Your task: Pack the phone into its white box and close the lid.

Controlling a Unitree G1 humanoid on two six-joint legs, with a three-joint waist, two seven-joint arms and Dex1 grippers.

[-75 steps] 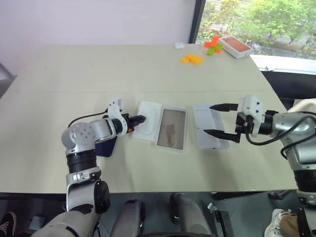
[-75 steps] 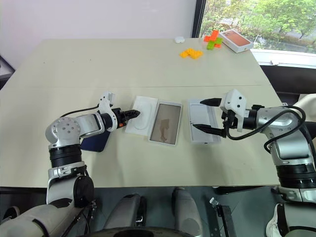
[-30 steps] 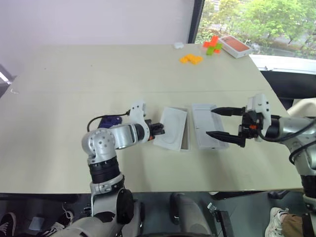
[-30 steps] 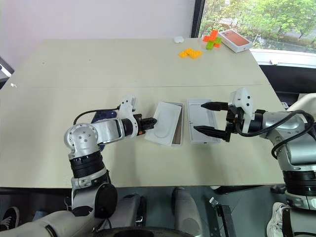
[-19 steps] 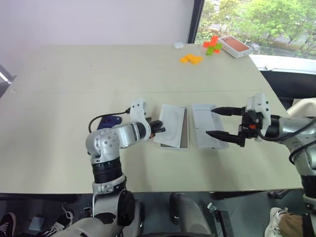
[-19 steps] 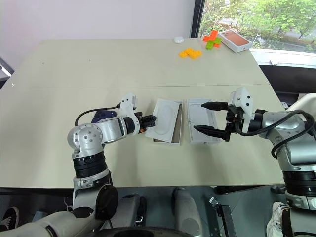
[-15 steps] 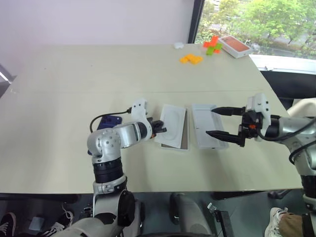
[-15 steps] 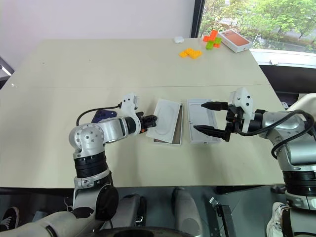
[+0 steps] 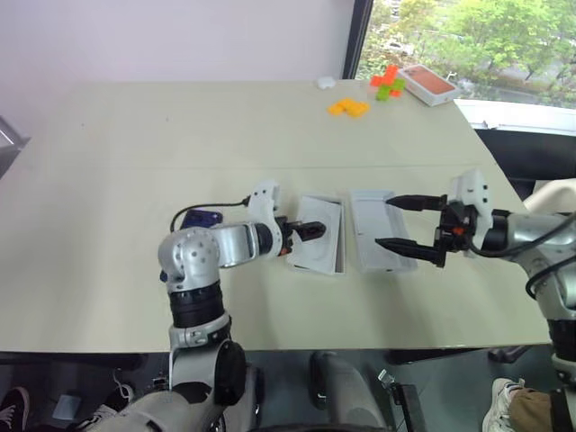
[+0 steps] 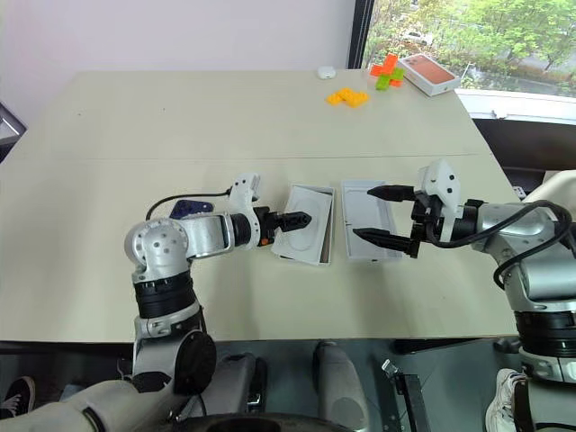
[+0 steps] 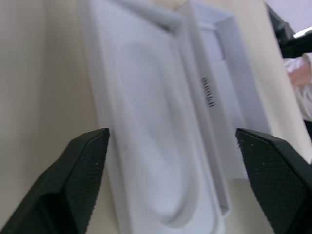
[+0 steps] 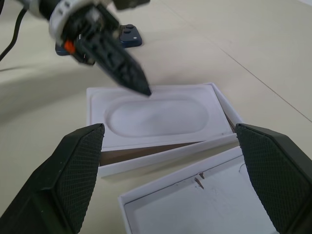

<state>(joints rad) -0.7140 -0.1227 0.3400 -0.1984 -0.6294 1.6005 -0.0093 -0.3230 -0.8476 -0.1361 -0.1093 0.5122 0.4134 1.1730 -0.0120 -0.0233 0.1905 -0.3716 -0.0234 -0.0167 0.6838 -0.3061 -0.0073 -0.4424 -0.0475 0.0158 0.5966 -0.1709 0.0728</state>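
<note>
White card covers the middle of the beige surface (image 10: 108, 135): the insert (image 10: 304, 233), with its oval recess, lies on top of the box (image 10: 325, 256), slightly askew, so that a strip of the box's brownish bottom and its rim show along one long side in the right wrist view. Just beside it, toward the right edge, the lid (image 10: 368, 230) lies open side up, plain white inside, its long side parallel to the box and nearly touching it. The left claw (image 10: 299, 219) hangs over the left part of the insert with its two black fingers spread apart and nothing between them; in the left wrist view the insert (image 11: 146, 141) and the lid (image 11: 229, 97) lie between and beyond the fingers. The right claw (image 10: 376, 214) hovers over the lid's right side, its fingers wide apart and empty. The phone (image 10: 184, 209), dark blue, lies flat on the surface to the left of the box, behind the left arm and well apart from the box, with a black cable arching above it; the right wrist view shows its camera corner (image 12: 127, 35). Far off, near the back right corner of the surface, lie a heap of yellow blocks (image 10: 347, 96), some orange and green blocks (image 10: 387, 70), a white box with an orange-red top (image 10: 431, 73) and a small white object (image 10: 326, 72).
</note>
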